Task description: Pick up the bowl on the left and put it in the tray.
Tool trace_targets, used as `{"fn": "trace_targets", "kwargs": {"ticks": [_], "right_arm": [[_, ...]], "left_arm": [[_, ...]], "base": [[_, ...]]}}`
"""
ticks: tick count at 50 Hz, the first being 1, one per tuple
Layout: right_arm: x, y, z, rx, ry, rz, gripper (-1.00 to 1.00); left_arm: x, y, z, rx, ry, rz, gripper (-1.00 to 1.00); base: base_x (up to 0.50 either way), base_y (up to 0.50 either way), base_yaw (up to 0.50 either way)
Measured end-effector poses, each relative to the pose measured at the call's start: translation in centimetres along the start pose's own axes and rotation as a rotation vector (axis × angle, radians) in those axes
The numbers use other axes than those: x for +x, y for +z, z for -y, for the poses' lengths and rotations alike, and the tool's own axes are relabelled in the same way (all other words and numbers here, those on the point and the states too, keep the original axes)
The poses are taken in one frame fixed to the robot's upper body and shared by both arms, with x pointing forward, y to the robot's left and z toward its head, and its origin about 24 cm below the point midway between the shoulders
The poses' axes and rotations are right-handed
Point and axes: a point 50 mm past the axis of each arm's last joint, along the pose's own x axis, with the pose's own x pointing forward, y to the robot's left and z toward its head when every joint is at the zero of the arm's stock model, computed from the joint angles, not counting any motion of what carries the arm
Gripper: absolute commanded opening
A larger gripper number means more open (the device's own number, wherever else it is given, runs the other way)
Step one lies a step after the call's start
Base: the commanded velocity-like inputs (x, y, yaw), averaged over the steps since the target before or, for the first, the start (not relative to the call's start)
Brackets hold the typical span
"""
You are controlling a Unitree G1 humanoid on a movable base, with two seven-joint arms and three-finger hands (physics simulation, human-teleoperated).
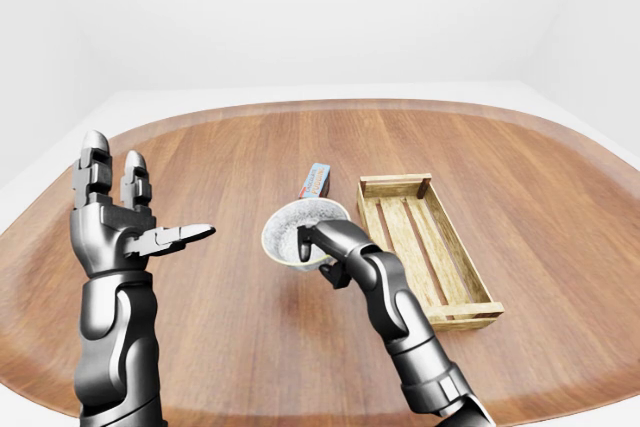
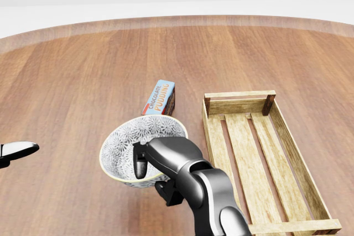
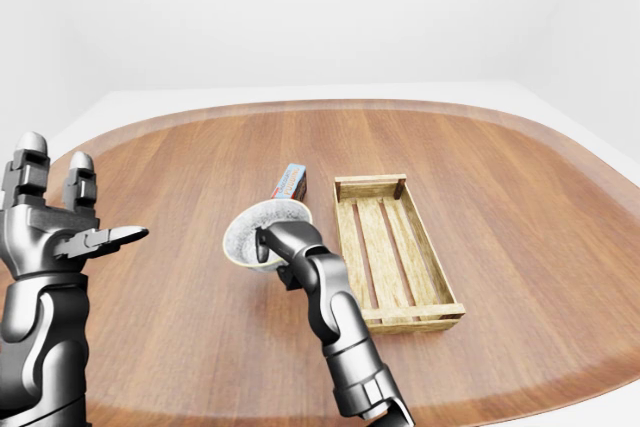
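White walls [image 1: 300, 7] ring wooden table [image 1: 560, 207] beneath bowl [image 2: 145, 132].

The only readable text stands on the box [image 2: 161, 97], on its blue top face: "CHOCOLATE" in smaller letters and "PUDDING" in larger ones beside it, both running along the box's length in the head view. The dark side face carries a band of print too small to read, and the bowl [image 2: 124, 147] hides the box's lower end. In both eye views the lettering is too small to read.
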Motion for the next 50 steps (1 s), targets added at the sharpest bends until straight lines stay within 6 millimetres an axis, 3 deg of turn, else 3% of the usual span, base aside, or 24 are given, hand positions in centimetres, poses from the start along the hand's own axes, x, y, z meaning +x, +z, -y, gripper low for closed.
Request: {"fn": "trace_targets", "kwargs": {"ticks": [30,50], "right_arm": [[-5.2,-4.1,5.1,0.019,-0.200,-0.061,-1.00],[-6.6,-6.5,7.3,0.106,-0.323,-0.047,-1.00]], "left_arm": [[0.1,0.0,0.0,0.001,0.002,-0.001,1.00],[0.0,-0.2,0.0,0.002,0.000,-0.007,1.00]], "base": [[0.00,0.00,0.00],[0.00,0.00,0.00]]}}
